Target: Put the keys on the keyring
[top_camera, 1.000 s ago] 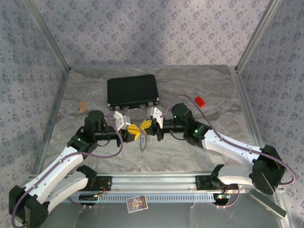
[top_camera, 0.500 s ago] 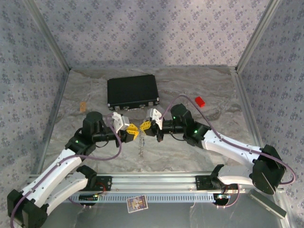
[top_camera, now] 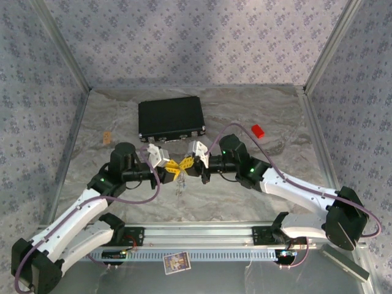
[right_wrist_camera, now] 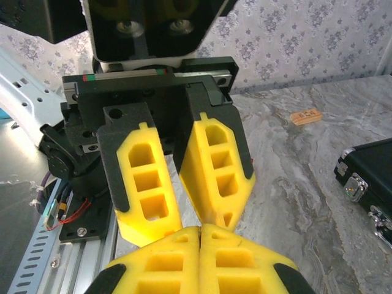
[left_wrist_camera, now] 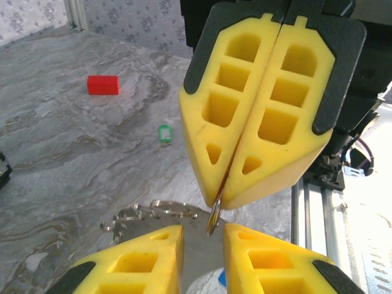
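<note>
My right gripper [top_camera: 187, 162] is shut, pinching the thin metal ring [left_wrist_camera: 214, 220] of the keyring edge-on at its tips [left_wrist_camera: 222, 199]. The ring's chain [top_camera: 179, 184] hangs below over the table and shows as links [left_wrist_camera: 153, 211]. My left gripper [top_camera: 171, 169] faces it tip to tip, jaws a little apart, and the ring's edge dips into the gap [left_wrist_camera: 203, 229]. Low in that gap I see a blue bit [left_wrist_camera: 222, 278] and something whitish; whether it is gripped is unclear. The green-headed key [left_wrist_camera: 164, 133] lies on the table. In the right wrist view my right gripper [right_wrist_camera: 200, 229] is pressed shut.
A black case [top_camera: 170, 117] lies behind the grippers, its latched edge [right_wrist_camera: 367, 177] close on the right. A red block [top_camera: 258, 130] sits at the back right, and a small tan piece [top_camera: 107, 137] at the left. A metal rail [top_camera: 202, 236] runs along the near edge.
My left gripper drew back a little to the left, then came in again to the right gripper's tips. The hanging chain shifted slightly. The right arm barely moved.
</note>
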You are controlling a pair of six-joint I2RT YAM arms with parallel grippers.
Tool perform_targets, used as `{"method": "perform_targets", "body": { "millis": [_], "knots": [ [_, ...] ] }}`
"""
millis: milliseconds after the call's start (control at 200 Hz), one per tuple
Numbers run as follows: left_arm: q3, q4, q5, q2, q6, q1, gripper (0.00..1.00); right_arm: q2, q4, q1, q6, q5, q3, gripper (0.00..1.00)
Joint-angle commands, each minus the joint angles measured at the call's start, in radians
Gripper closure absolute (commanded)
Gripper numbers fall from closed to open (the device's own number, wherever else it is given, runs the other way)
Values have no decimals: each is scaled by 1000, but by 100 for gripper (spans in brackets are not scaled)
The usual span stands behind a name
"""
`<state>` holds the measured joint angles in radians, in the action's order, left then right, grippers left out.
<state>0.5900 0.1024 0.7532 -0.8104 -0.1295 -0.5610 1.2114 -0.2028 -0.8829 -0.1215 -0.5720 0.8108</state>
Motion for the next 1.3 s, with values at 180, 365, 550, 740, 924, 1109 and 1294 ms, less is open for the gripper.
{"method": "perform_targets", "body": {
  "millis": [180, 365, 550, 740, 924, 1109, 1294],
  "knots": [
    [-4, -99, 78, 4, 12, -17, 84, 0, -41, -16, -3, -32, 50, 100],
    [0, -95, 76, 8, 1, -20, 100, 0, -42, -17, -3, -27, 47, 100],
    [16, -24, -13, 36, -36, -23, 100, -32, 51, -4, -18, 79, 41, 74],
    [95, 200, -159, 23, -118, -36, 100, -76, 205, 26, -31, 206, 40, 61],
    [223, 456, -261, -51, -263, -90, 100, -138, 303, 43, -91, 276, 30, 61],
    [376, 677, -402, -141, -424, -166, 100, -165, 356, 43, -114, 356, 30, 68],
    [478, 799, -485, -212, -556, -216, 100, -196, 299, 13, -225, 249, -37, 65]
  ]
}}
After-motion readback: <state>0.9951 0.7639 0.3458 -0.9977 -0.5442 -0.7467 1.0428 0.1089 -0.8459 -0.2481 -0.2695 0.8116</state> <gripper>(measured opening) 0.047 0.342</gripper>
